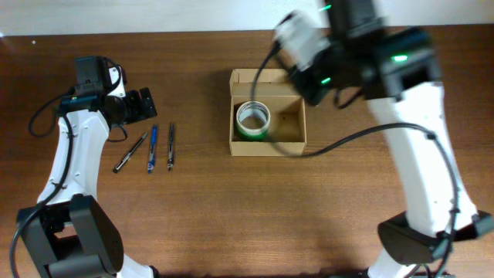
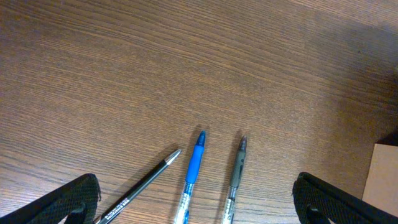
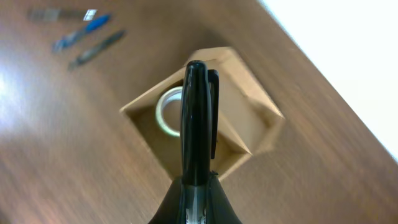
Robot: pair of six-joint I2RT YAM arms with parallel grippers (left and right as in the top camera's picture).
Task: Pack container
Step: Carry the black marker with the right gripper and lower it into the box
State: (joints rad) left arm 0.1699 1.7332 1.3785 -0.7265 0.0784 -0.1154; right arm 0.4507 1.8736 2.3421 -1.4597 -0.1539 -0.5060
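The container (image 1: pixel 268 148) is a tan cardboard box with its flap lid open at the far side. A green-edged tape roll (image 1: pixel 253 118) lies in its left half; both show in the right wrist view, box (image 3: pixel 249 124) and roll (image 3: pixel 166 112). My right gripper (image 3: pixel 198 193) is shut on a black pen (image 3: pixel 196 124) and holds it above the box. From overhead it (image 1: pixel 305 73) hovers at the box's far right corner. My left gripper (image 2: pixel 196 194) is open, low over three pens: black (image 2: pixel 146 183), blue (image 2: pixel 193 174), grey (image 2: pixel 236 174).
The three pens lie side by side left of the box: black (image 1: pixel 130 152), blue (image 1: pixel 153 147), grey (image 1: pixel 170 146). The box's corner (image 2: pixel 382 180) shows at the right edge of the left wrist view. A cable runs from the right arm past the box's near right corner.
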